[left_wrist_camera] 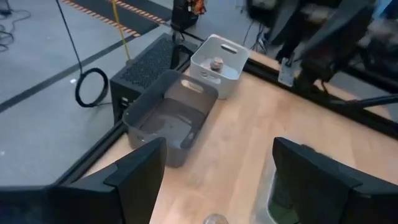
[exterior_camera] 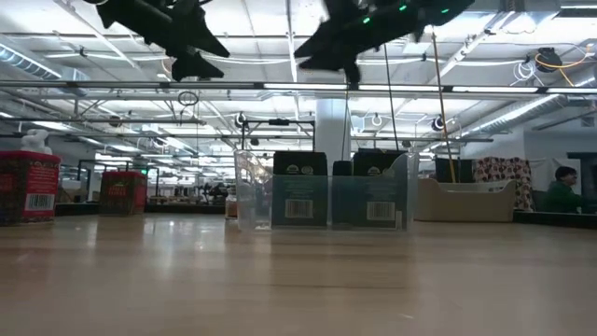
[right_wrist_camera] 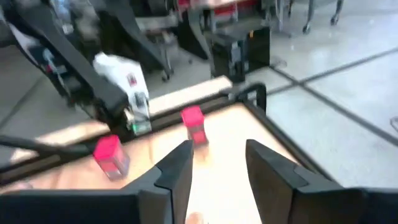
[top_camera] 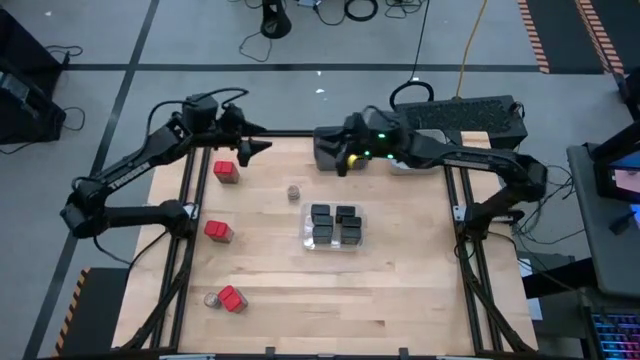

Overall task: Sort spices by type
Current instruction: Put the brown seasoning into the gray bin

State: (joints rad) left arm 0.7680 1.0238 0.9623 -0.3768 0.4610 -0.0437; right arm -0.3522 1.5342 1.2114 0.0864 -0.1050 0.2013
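Three red-topped spices [top_camera: 226, 172] [top_camera: 218, 232] [top_camera: 232, 299] stand along the table's left side. One round tan-lidded jar [top_camera: 294, 191] stands mid-table and another [top_camera: 212, 299] stands by the near red one. Several black boxy spices [top_camera: 335, 225] stand in a clear bin [exterior_camera: 252, 191]. A further jar [left_wrist_camera: 216, 63] sits in the light grey bin [left_wrist_camera: 230, 59]. My left gripper [top_camera: 258, 150] [left_wrist_camera: 219, 146] hangs open above the far left of the table, holding nothing. My right gripper [top_camera: 342, 165] [right_wrist_camera: 217, 149] hangs open high over the near rim of the dark grey bin [top_camera: 328, 148], with nothing between its fingers.
The dark grey bin [left_wrist_camera: 171, 118] and the light grey bin stand side by side at the table's far edge. A black metal frame [top_camera: 455, 215] runs along the table's sides. There is bare wood on the right half and near the front edge.
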